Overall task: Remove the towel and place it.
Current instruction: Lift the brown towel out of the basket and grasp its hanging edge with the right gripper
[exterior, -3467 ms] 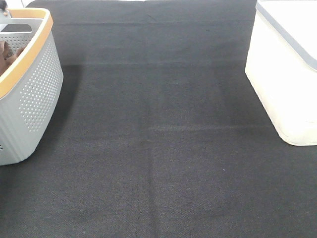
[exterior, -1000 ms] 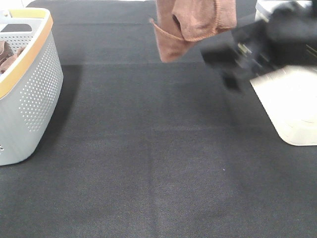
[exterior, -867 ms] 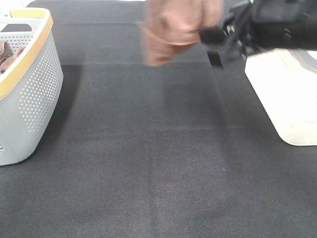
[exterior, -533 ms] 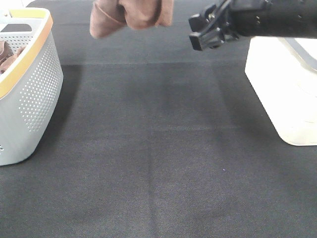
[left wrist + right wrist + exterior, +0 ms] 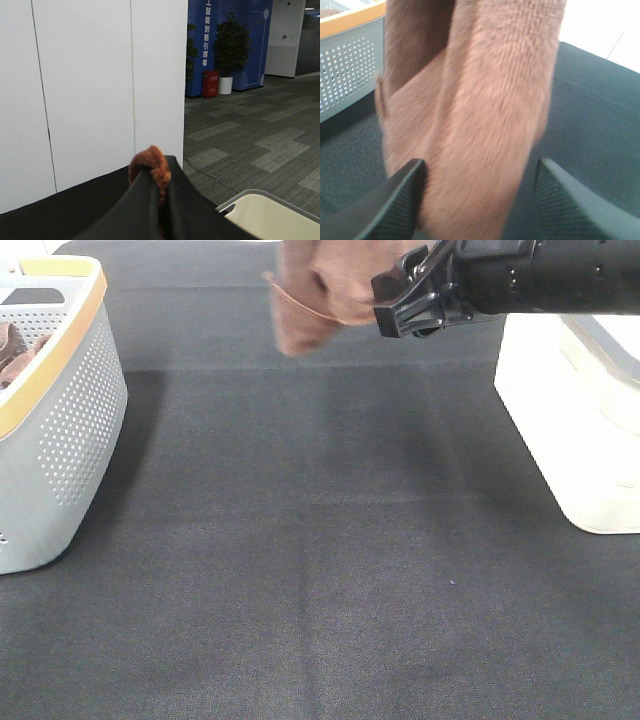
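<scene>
The reddish-brown towel (image 5: 318, 288) hangs bunched in the air over the far middle of the black table. My left gripper (image 5: 156, 174) is shut on a fold of the towel (image 5: 149, 161) and holds it from above; this gripper is out of the exterior high view. My right gripper (image 5: 392, 302) reaches in from the right at the towel's side. In the right wrist view the towel (image 5: 480, 100) hangs between the right gripper's (image 5: 480, 162) spread fingers (image 5: 395, 200), and the jaws stand open.
A grey perforated basket (image 5: 70, 420) with an orange rim stands at the left, with more brown cloth (image 5: 10, 348) inside; it also shows in the right wrist view (image 5: 345, 55). An open white box (image 5: 565, 410) stands at the right. Black cloth (image 5: 320, 570) covers the table.
The hanging towel swung left and has come back right. My right arm came in from the right and now has its open fingers around the towel.
</scene>
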`<state>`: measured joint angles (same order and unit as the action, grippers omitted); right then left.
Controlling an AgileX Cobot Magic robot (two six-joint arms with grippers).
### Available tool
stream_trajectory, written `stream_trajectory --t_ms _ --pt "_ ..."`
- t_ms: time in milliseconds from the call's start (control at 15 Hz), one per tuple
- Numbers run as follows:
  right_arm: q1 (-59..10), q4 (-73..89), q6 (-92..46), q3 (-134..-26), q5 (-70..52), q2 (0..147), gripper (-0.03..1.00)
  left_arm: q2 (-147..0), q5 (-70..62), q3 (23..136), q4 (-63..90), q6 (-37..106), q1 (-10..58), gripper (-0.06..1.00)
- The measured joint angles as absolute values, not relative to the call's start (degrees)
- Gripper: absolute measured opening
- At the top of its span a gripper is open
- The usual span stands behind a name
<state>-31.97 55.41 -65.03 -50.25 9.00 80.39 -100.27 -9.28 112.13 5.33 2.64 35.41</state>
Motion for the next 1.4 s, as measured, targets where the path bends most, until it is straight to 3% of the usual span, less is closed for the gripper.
stream_trajectory --t_ms 267,467,600,733,1000,1400 --pt "-32.0 55.4 -64.8 -50.2 12.6 80.8 0.59 -100.3 -9.3 112.1 5.6 2.6 35.4 0.0" --pt "-32.0 55.2 -64.1 -50.2 14.9 81.0 0.43 -100.3 -9.3 112.1 6.4 2.6 35.4 0.0" --pt "-32.0 54.8 -62.6 -50.2 14.6 81.0 0.41 -100.3 -9.3 112.1 6.5 2.6 35.4 0.0" --pt "-32.0 54.4 -61.4 -50.2 12.0 81.0 0.42 -100.3 -9.3 112.1 6.5 2.6 35.4 0.0" --pt "-32.0 54.4 -60.6 -50.2 7.7 81.0 0.54 -100.3 -9.3 112.1 6.4 2.6 35.4 0.0" --pt "-32.0 54.3 -60.6 -50.2 6.4 81.0 0.55 -100.3 -9.3 112.1 6.4 2.6 35.4 0.0"
